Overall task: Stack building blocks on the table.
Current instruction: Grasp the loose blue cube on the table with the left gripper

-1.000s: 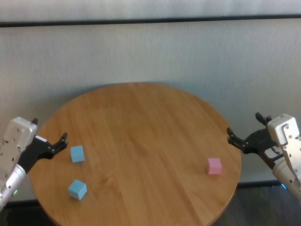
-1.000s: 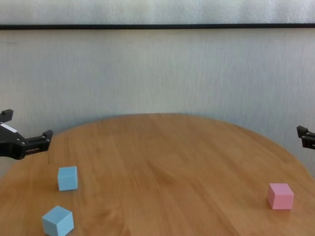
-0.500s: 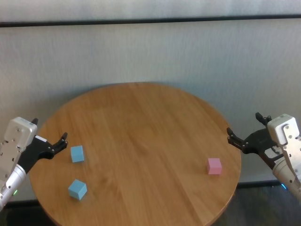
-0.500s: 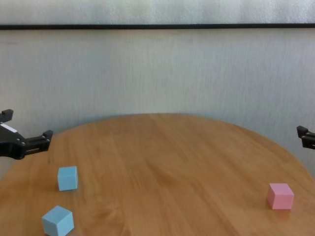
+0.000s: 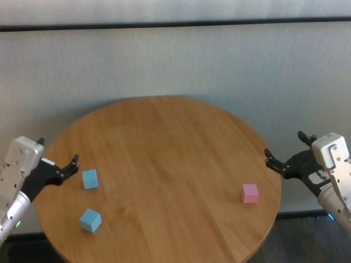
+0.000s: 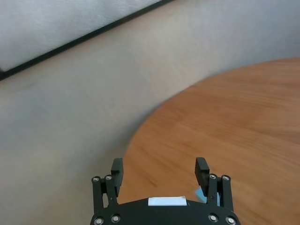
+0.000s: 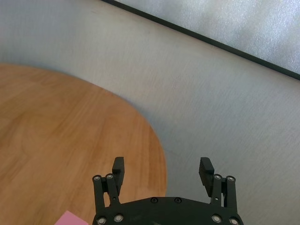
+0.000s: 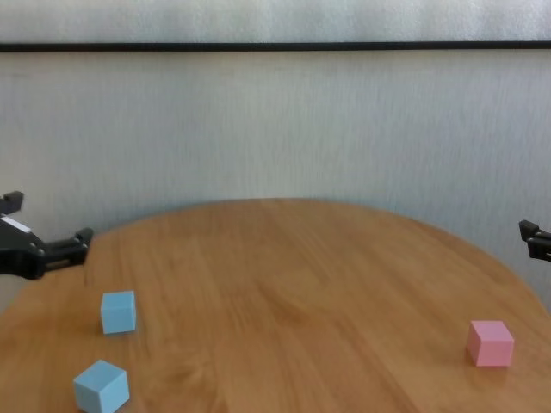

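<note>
Three building blocks lie apart on the round wooden table [image 5: 164, 137]. One light blue cube [image 5: 90, 178] sits near the left edge, and a second light blue cube [image 5: 90, 220] lies closer to me, turned at an angle. The pink cube [image 5: 249, 193] sits near the right edge. My left gripper [image 5: 57, 151] is open and empty, hovering at the table's left rim just left of the blue cubes. My right gripper [image 5: 284, 145] is open and empty, beyond the right rim, above and right of the pink cube. The pink cube's corner also shows in the right wrist view [image 7: 70, 218].
A pale grey wall with a dark horizontal strip [image 5: 175, 24] runs behind the table. The table's rim curves away on both sides; floor shows beyond it [image 5: 307, 241]. Bare wood [image 8: 293, 292] lies between the blue cubes and the pink one.
</note>
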